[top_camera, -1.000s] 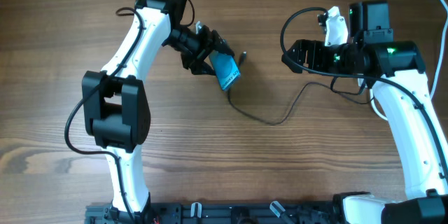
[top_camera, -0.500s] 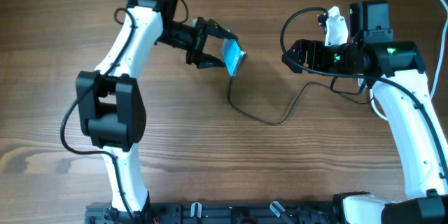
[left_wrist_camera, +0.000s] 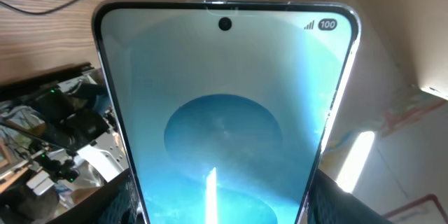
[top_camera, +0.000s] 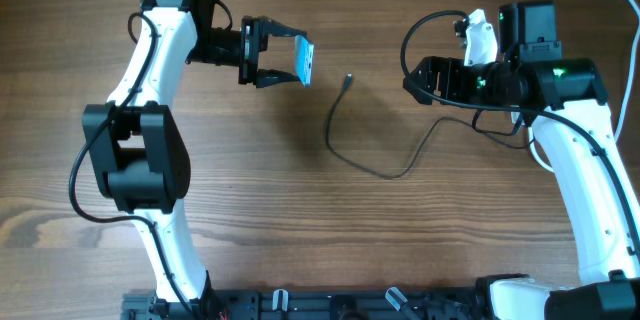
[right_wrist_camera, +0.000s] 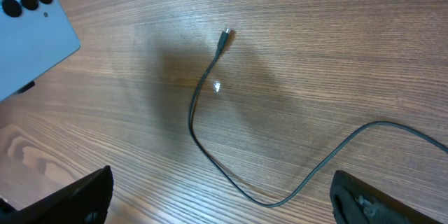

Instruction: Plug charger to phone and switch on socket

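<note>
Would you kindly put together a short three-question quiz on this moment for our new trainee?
1. True or false: the charger's plug is already seated in the phone.
2. What holds the phone? A) the left pincer; B) a stand; C) nothing, it lies flat.
3. Fill in the blank: the right pincer is ____ (open or shut).

Key:
1. False. The plug lies on the table, apart from the phone.
2. A.
3. Open, with nothing between its fingers.
</note>
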`<action>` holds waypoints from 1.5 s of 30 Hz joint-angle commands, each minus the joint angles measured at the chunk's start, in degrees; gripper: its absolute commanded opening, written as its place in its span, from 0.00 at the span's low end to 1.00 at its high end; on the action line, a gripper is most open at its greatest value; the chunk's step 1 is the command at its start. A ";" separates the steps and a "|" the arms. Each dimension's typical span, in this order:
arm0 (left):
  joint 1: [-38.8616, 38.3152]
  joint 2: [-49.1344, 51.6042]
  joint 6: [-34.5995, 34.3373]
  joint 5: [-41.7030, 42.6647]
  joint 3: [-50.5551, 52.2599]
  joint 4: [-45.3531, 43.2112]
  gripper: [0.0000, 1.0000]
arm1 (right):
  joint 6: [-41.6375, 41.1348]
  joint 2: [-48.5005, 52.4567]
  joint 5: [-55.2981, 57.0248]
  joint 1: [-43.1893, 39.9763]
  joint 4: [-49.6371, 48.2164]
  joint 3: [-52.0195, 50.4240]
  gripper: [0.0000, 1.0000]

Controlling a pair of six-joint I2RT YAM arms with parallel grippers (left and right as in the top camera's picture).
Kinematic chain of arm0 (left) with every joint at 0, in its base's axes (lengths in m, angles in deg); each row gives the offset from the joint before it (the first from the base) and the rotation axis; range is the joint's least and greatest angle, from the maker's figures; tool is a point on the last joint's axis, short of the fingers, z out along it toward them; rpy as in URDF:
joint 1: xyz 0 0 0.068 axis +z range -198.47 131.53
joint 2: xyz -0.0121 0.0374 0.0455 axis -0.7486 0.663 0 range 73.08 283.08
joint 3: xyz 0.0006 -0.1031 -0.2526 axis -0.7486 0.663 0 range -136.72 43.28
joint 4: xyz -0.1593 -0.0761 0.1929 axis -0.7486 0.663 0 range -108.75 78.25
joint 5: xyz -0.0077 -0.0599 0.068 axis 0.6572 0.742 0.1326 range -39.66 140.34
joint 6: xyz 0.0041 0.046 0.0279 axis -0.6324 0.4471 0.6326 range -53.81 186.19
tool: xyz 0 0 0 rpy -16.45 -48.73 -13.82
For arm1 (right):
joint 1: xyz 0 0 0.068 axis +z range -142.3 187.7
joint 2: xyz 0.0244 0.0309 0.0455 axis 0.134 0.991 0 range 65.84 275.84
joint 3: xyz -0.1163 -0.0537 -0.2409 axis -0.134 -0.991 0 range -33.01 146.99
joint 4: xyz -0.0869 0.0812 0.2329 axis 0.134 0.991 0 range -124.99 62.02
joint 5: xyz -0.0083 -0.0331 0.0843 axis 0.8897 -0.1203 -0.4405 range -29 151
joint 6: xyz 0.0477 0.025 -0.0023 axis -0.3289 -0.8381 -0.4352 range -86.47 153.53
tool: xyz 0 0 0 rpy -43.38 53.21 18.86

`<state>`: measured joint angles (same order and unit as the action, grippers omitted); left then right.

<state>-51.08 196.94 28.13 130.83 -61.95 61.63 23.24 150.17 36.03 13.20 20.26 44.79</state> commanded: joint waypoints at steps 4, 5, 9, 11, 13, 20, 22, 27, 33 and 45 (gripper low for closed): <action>0.22 -2.47 -0.35 4.35 -1.62 0.24 0.04 | -0.42 0.66 1.01 0.24 0.02 0.46 0.99; 0.22 -2.47 -0.35 4.37 -1.62 0.26 0.04 | -0.42 0.66 1.01 0.24 0.02 0.46 1.00; 0.22 -2.47 -0.35 4.35 -1.62 5.68 0.04 | -0.42 0.66 1.01 0.24 0.04 0.46 0.99; 0.22 -2.47 -0.35 4.35 -1.62 8.09 0.04 | -0.39 0.66 1.01 0.24 0.04 0.46 1.00; 0.22 -2.47 -0.33 4.35 -1.62 9.27 0.04 | -0.42 0.66 1.01 0.24 0.04 0.46 1.00; 0.22 -2.47 -0.35 4.35 -1.62 12.70 0.04 | -0.42 0.66 1.01 0.24 0.07 0.46 1.00; 0.24 -2.47 -0.35 4.37 -1.62 13.16 0.04 | -0.42 0.66 1.01 0.24 0.07 0.46 1.00; 0.22 -2.47 -0.33 4.33 -1.62 13.11 0.04 | -0.42 0.66 1.20 0.24 0.02 0.46 1.00; 0.22 -2.47 -0.33 3.85 -1.62 13.11 0.04 | -0.42 0.66 1.20 0.24 0.02 0.46 1.00; 0.22 -2.47 -0.33 3.85 -1.62 13.11 0.04 | -0.39 0.66 1.20 0.24 -0.17 0.46 1.00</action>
<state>-51.08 196.92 27.91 132.31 -62.12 74.48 23.24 150.17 36.25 13.20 20.24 44.79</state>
